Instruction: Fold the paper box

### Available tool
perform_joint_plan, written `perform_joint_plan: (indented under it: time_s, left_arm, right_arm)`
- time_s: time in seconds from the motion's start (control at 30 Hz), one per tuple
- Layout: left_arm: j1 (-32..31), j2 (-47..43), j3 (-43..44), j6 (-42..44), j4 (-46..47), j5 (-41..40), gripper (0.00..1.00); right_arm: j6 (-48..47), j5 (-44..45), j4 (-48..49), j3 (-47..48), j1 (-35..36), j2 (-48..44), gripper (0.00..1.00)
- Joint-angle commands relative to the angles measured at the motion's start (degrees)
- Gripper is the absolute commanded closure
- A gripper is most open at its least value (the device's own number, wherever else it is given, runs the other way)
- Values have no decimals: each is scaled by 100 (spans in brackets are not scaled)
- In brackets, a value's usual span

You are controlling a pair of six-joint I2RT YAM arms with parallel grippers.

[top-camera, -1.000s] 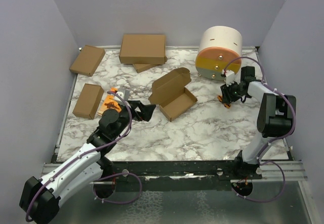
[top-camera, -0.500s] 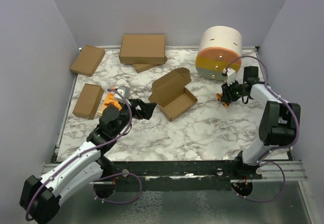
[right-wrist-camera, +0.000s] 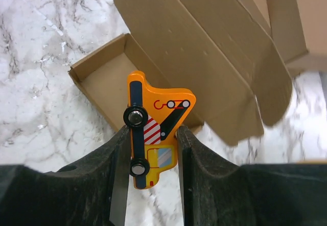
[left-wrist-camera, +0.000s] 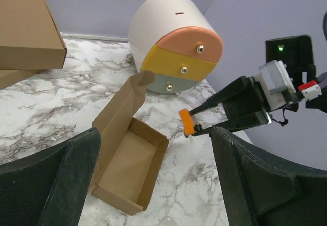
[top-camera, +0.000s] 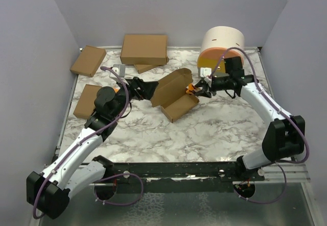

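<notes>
Clamping orange toy truck (right-wrist-camera: 153, 108) in right gripper (top-camera: 198, 90), holding left gripper (top-camera: 149, 91) wide apart left of paper box (top-camera: 179, 103); judging cardboard light, thin, crease-prone, pinching far edge of raised lid (top-camera: 171, 85) likely best

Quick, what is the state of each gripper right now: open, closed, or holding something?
Left gripper: open, holding nothing.
Right gripper: closed on an orange toy truck.
</notes>
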Motion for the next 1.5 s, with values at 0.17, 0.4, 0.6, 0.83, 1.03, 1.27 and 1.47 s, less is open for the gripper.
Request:
perform_joint_plan:
  time_s: [0.17,0.4,0.6,0.83,1.03,1.27,1.47]
  left_arm:
    - [91,-35,-6,-34,-299,247,9]
    - [109,-154,-270,-27,-441,56,9]
    - [109,-285,-475,-1,-514,-43,9]
    - [118,-418,-550,50,-673,-162,10]
    - [118,-575,-623,299,-990,-422,12]
    - [118,-579,-1345,591,-80,-205,21]
    - [135,-389,-2576,947,1988,17,21]
  right_arm:
    - [-2280,623,-310,361,1105,1264,74]
    - [-2488,1355,-141,496,1541,1855,67]
    - [-2532,1719,26,423,1683,2041,53]
    - [-2047,1897,-11,558,1789,1907,1]
    - [-1348,1483,-93,469,1779,1064,1]
    - [643,629,1203,-9,1088,170,1]
    - [1922,-419,1494,93,194,739,1]
